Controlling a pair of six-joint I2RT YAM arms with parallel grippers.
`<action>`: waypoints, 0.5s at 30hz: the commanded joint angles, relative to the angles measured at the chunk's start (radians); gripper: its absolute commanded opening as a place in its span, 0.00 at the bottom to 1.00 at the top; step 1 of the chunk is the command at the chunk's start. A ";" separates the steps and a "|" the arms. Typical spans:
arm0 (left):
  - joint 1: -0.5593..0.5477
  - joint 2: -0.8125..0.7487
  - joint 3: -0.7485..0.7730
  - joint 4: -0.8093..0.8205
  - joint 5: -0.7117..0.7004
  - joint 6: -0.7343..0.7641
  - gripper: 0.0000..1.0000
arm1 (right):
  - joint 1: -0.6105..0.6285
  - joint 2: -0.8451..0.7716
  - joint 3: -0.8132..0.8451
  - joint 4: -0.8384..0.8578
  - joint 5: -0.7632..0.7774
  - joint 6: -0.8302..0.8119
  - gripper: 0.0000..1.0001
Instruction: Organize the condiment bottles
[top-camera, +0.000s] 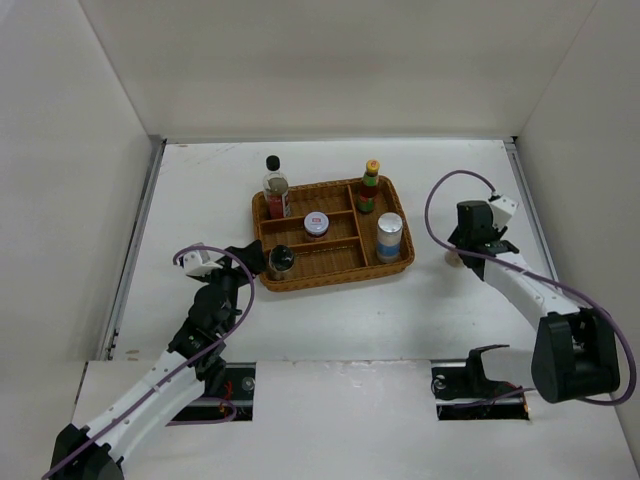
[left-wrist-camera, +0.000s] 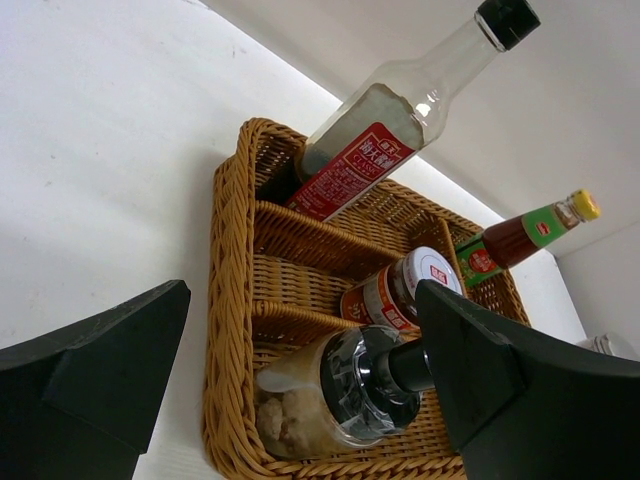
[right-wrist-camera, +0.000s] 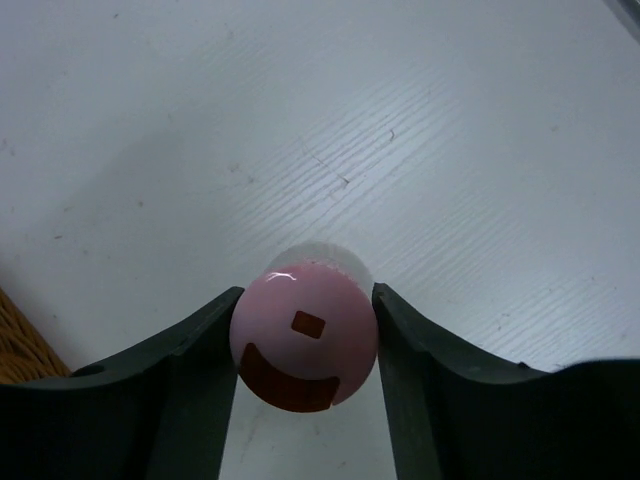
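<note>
The right claw (right-wrist-camera: 306, 295) pinches the pink jar (right-wrist-camera: 304, 335), which stands on the table near the tray (top-camera: 300, 284). The left claw (left-wrist-camera: 300, 300) is spread beside the dark jar (left-wrist-camera: 350, 385) in the tray. Next, probably: lift the pink jar over the rim into a free space in the tray.

There are six little bottles and jars in all. Three are bottles: a clear bottle (top-camera: 273, 185) with a black cap, a red sauce bottle (top-camera: 369, 187) with a yellow cap and a white bottle (top-camera: 389, 237) with a blue band. Three are jars: a red-label jar (top-camera: 316, 224), a dark-lid jar (top-camera: 281, 260) and a pink-lid jar (right-wrist-camera: 305, 335). There is one brown basket (left-wrist-camera: 228, 300). There are two robot arms, a left arm (top-camera: 150, 385) and a right arm (top-camera: 520, 280).
</note>
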 joint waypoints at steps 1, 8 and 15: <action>0.001 -0.014 0.009 0.027 0.016 -0.010 1.00 | -0.007 -0.026 0.001 0.103 0.021 0.002 0.51; 0.009 -0.023 0.009 0.016 0.013 -0.010 1.00 | 0.097 -0.327 0.042 0.056 0.217 -0.073 0.45; 0.010 0.006 0.008 0.031 0.004 -0.013 1.00 | 0.516 -0.321 0.271 0.061 0.184 -0.204 0.46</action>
